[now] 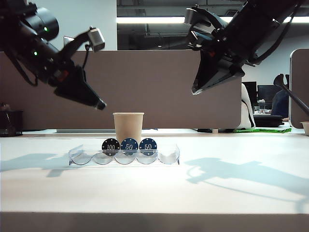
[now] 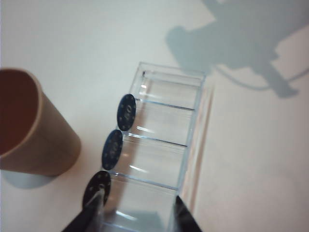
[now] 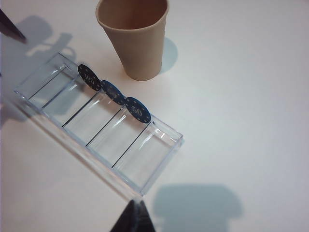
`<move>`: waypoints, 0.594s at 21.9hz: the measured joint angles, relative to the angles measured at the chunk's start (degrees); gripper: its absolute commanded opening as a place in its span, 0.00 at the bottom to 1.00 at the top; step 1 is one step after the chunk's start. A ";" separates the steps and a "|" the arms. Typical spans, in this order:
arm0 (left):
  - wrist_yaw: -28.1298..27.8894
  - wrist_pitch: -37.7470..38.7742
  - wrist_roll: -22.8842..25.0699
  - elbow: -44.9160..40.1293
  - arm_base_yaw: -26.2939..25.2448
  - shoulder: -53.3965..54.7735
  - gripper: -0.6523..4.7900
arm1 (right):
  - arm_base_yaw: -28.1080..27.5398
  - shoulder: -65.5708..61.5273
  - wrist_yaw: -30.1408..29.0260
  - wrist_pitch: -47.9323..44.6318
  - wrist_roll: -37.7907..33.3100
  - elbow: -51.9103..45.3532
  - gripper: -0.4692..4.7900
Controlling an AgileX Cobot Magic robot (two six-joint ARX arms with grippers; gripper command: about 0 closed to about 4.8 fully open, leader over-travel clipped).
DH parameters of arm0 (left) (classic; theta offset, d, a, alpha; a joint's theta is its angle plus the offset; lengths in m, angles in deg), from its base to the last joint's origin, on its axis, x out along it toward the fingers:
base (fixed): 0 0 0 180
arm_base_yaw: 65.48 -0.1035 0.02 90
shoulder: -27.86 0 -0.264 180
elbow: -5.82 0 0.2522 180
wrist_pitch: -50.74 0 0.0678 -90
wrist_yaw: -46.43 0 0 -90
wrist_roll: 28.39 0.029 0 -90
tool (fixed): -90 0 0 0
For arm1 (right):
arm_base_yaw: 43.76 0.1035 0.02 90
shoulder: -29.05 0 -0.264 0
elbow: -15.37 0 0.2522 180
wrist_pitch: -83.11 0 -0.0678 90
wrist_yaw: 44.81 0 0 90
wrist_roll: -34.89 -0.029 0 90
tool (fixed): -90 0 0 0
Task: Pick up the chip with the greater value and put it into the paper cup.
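Exterior view: black 100 chip (image 1: pixel 111 146) upright in clear tray (image 1: pixel 169 155), 2nd slot from left, two blue 50 chips (image 1: pixel 129 145) beside it, paper cup (image 1: pixel 128 126) just behind; left gripper (image 2: pixel 137 212) jaws apart above chip; right gripper (image 3: pixel 133 218) raised, can't tell

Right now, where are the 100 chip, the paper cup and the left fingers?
100 chip (image 1: pixel 111 146): exterior view, on its printed face.
Paper cup (image 1: pixel 128 126): exterior view, on its front wall.
Left fingers (image 2: pixel 94 212): left wrist view, on one finger's tip.
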 measured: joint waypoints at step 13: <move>-1.33 -2.89 -1.25 -0.02 2.43 3.19 0.47 | 0.00 -0.72 -0.02 -0.02 0.00 -0.02 0.09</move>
